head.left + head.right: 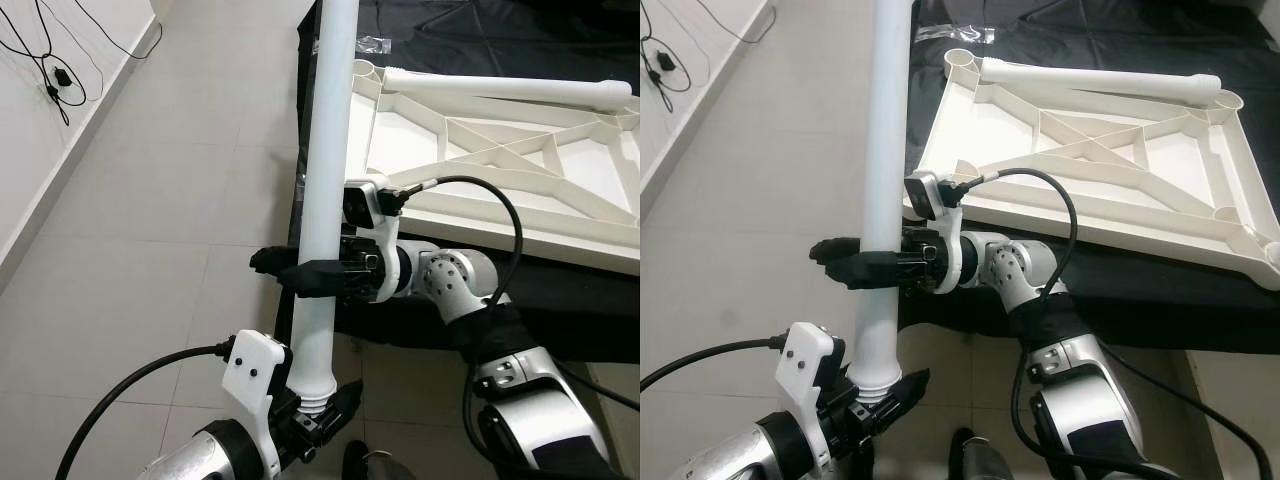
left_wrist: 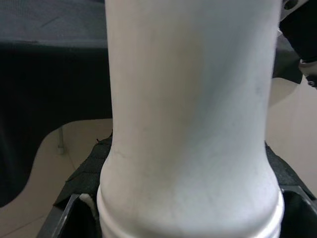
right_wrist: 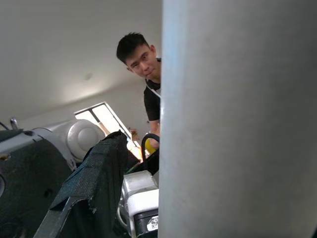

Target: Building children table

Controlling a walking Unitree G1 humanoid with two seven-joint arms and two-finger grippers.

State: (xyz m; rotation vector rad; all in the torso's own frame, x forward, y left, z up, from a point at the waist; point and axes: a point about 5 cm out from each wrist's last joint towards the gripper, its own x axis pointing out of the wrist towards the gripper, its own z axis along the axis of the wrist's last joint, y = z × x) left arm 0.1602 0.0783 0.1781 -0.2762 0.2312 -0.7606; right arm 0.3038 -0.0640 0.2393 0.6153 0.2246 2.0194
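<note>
Table leg [image 1: 325,180], a long white plastic tube, runs from top centre of the frame down to the lower middle; looks stiff, light, smooth and likely slippery. Best held mid-shaft and at the ribbed end. Right gripper [image 1: 300,272] is clamped across the shaft mid-frame; left gripper [image 1: 325,410] is closed on the ribbed end at the bottom. Upturned tabletop [image 1: 500,170] lies upper right on a black cloth [image 1: 560,300]
</note>
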